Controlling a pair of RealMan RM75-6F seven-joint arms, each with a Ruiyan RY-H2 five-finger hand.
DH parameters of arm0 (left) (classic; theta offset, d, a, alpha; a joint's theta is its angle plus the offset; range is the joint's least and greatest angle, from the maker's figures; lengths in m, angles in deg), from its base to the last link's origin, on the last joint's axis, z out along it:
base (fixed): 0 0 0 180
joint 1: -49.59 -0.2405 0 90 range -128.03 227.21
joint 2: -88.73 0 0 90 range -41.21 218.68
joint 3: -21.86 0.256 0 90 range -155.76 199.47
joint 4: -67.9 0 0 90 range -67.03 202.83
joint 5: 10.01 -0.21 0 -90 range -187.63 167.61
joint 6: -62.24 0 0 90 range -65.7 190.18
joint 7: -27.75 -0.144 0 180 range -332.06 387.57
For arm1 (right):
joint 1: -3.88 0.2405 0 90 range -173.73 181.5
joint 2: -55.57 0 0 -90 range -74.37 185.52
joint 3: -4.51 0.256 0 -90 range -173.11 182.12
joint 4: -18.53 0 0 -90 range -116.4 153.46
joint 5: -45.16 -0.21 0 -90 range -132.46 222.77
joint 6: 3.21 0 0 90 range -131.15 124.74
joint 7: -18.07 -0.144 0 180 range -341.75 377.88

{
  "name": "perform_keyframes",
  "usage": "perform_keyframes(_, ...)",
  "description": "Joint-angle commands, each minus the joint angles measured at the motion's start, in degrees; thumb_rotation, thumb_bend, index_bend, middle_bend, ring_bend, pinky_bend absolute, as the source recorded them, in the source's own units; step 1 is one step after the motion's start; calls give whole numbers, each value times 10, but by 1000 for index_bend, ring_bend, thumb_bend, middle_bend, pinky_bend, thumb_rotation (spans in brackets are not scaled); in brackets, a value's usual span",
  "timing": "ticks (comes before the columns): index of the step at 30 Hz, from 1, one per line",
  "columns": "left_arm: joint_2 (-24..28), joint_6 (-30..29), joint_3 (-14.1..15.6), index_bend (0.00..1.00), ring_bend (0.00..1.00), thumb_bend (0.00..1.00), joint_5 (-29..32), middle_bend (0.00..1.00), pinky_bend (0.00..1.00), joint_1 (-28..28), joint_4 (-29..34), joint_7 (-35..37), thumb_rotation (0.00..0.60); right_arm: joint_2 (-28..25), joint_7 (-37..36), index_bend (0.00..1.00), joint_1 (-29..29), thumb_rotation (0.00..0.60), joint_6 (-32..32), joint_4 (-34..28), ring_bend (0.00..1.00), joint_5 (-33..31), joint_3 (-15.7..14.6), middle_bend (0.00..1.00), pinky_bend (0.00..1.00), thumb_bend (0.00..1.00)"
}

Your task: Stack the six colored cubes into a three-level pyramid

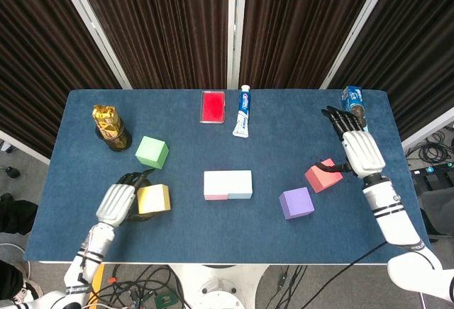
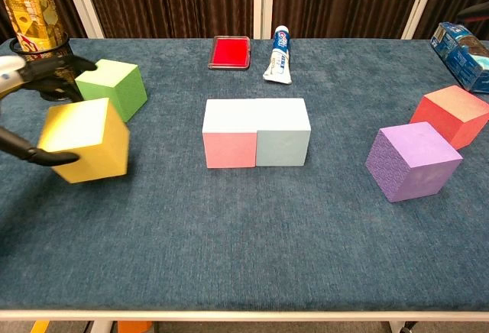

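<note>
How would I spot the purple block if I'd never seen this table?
Start at the pink and pale blue blocks joined at the table's centre. Look toward the robot's right: the purple block sits alone, nearer the front edge than the red block. No hand touches it.

No legible text anywhere. Blue and red printing on the white toothpaste tube (image 2: 280, 56) at top centre, too small to read. Red markings on the gold packet (image 2: 29, 14) at upper left, indistinct. Printed graphics on the blue box (image 2: 463, 54) at the right edge, unreadable.
</note>
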Motion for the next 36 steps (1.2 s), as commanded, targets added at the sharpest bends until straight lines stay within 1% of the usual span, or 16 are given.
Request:
perform_keyframes(1, -15, 13, -8, 106, 160, 307, 7, 549, 210, 17, 17, -24, 600, -3, -1, 0, -2, 600, -1, -2, 0, -2, 1, 9, 0, 0)
perform_keyframes(3, -21, 30, -13, 106, 169, 307, 17, 549, 226, 31, 21, -36, 600, -5, -1, 0, -4, 600, -1, -3, 0, -3, 1, 9, 0, 0)
perform_keyframes(6, -28, 69, -30, 105, 171, 306, 45, 550, 236, 60, 22, -46, 600, -8, -2, 0, -8, 600, -2, -4, 0, -2, -1, 9, 0, 0)
perform_keyframes(10, -36, 107, -50, 105, 181, 307, 74, 551, 243, 95, 5, -56, 600, -11, -4, 0, -13, 600, -5, -5, 0, -1, -3, 9, 0, 0)
perform_keyframes(14, -43, 131, -64, 105, 202, 307, 101, 552, 259, 120, -13, -60, 600, -13, -8, 0, -17, 600, -7, -3, 0, 0, -3, 9, 0, 0)
perform_keyframes(19, -47, 155, -79, 105, 204, 307, 132, 557, 264, 147, -29, -57, 600, -12, -11, 0, -20, 600, -7, 7, 0, 0, -3, 9, 0, 0)
perform_keyframes(30, -50, 196, -86, 105, 204, 307, 185, 561, 264, 190, -55, -48, 600, -1, -14, 0, -19, 600, 1, 28, 0, -1, -4, 9, 0, 0)
perform_keyframes(36, -49, 204, -87, 105, 204, 307, 201, 561, 263, 204, -64, -38, 600, 1, -13, 0, -20, 600, 1, 33, 0, 0, -4, 9, 0, 0)
